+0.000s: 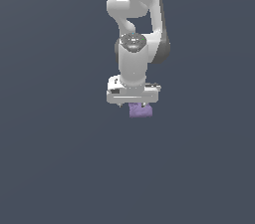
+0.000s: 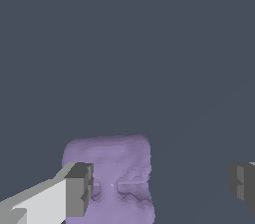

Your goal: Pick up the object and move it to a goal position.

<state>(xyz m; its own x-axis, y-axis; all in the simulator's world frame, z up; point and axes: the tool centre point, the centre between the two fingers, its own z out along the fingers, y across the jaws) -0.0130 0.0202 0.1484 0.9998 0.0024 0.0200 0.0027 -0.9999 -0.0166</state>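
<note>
Hand (image 2: 160,188) spread wide, nothing grasped; purple object (image 2: 112,178) sits off-centre, against one finger (image 2: 74,190). Your move: centre hand over object, descend fully, then clench evenly.

In the exterior view the white hand hides the fingers and the top of the purple lump (image 1: 140,111). In the wrist view the lump's near end and one finger (image 2: 242,184) are cut off by the frame edge.

Arm (image 1: 133,63) downward, jaws apart
</note>
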